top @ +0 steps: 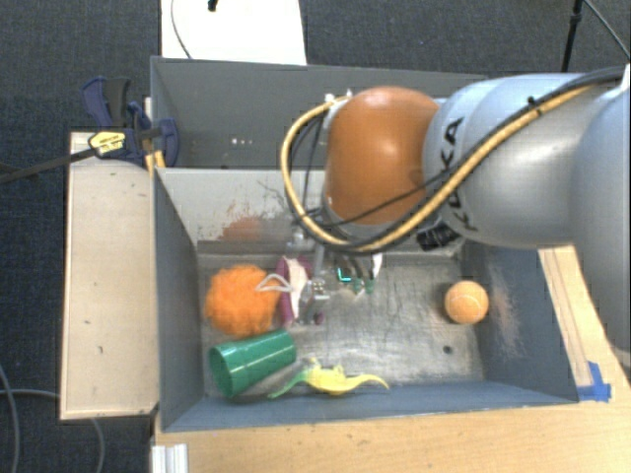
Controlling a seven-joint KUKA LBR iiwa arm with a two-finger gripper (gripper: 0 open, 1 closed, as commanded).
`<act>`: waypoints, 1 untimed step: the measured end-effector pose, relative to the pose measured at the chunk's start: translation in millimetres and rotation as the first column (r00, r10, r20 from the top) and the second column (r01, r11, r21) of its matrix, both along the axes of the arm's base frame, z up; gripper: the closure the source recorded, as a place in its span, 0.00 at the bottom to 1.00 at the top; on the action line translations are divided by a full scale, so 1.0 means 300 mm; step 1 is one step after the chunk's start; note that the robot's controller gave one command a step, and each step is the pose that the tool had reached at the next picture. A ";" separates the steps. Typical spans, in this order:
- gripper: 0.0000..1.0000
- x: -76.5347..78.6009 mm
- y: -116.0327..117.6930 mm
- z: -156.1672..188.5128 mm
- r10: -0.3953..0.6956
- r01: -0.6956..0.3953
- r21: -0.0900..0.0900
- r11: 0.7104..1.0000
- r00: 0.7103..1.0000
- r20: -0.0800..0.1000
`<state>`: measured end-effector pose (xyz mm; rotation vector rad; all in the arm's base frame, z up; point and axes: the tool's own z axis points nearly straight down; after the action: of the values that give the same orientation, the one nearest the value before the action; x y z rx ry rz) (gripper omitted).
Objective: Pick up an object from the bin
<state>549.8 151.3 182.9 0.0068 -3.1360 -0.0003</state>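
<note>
I am holding the claw (pixel 325 286) low in the bin (pixel 414 338), left of centre, where most of the loose things are bunching. It is sitting just beside a purple-and-white thing (pixel 287 292) that is leaning on the fuzzy orange ball (pixel 240 300). The green cup (pixel 251 361) is lying nearer the front wall. I am unable to tell how wide the claw is, or whether it is touching anything.

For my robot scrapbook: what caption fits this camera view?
Robot gripper low in the grey bin, beside a fuzzy orange ball and near a tipped green cup.
</note>
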 end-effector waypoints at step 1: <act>0.00 0.006 -0.003 0.016 -0.004 0.004 0.001 1.000 1.000 0.008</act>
<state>551.7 150.4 187.6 0.0000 -3.1440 -0.0021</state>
